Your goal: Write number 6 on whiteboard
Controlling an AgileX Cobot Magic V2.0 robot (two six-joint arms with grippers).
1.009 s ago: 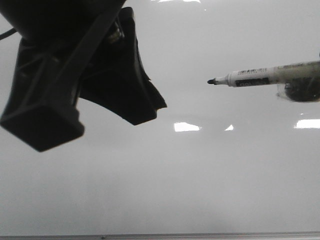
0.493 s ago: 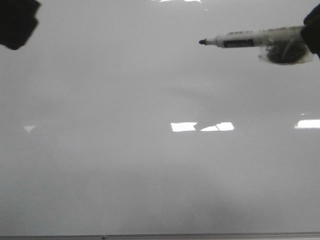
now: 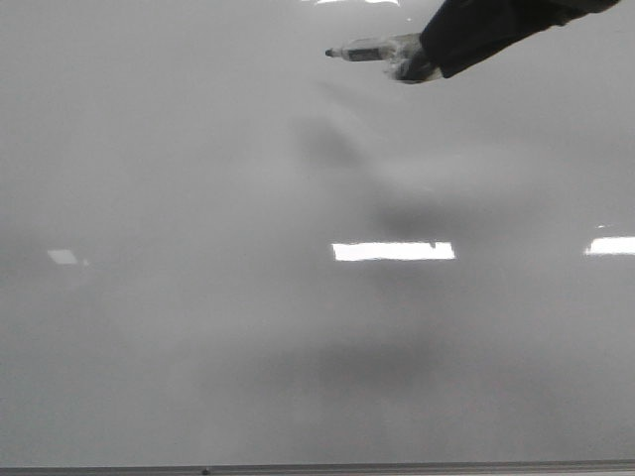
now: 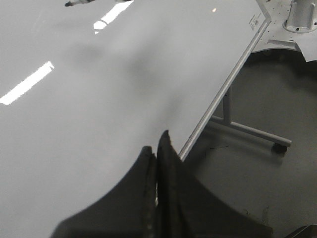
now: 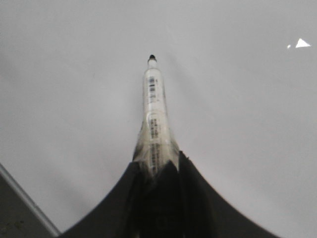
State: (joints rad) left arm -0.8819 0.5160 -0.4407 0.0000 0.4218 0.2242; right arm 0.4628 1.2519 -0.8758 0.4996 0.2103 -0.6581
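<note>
Glossy pale grey-white whiteboard (image 3: 198, 297) filling the front view, thin grey frame edge along the bottom, and no black stroke of a 6 to be seen on it anywhere. Slim white marker with black tip (image 3: 362, 49) high on the board, pointing left, clamped in the dark right tool (image 5: 154, 171). Probably still the approach before the first stroke. Best to bring the tip squarely to the surface, press lightly and keep the pressure even through stem and loop. Left tool (image 4: 156, 163) pressed shut on nothing, out over the board near its framed edge. Hard to tell whether the tip touches the board. Right arm cut off by the frame; glare patches easily mistaken for marks.
</note>
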